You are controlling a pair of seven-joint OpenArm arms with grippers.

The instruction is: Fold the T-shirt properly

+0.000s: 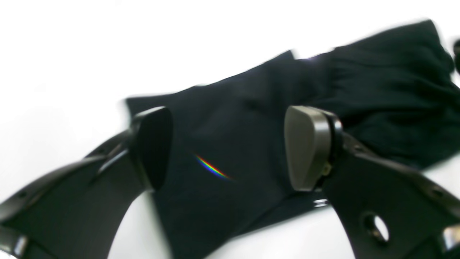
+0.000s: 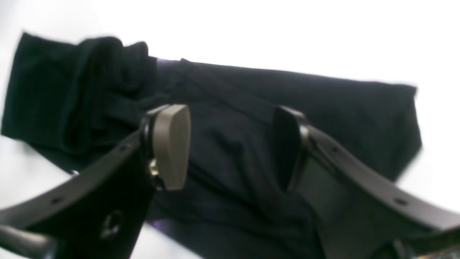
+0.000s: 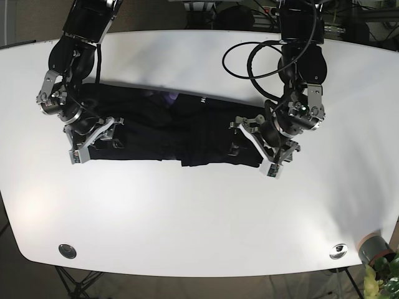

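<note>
Black T-shirt [image 3: 168, 134] lies as a long folded band across our white worktop [image 3: 199, 218], both hands over its ends.

We see the left hand [image 1: 230, 147] spread wide over one end of the shirt, nothing between its pads; same for the right hand [image 2: 230, 144] at the other end, jaws well apart, empty. A bunched part of the fabric sits beyond each hand in the wrist views. Worktop is glossy white with rounded corners, two round metal fittings [image 3: 67, 250] near the front edge. Black cable [image 3: 249, 68] loops above the left arm. Dark floor around the worktop, a bit of green plant [image 3: 383, 280] at the front corner.
</note>
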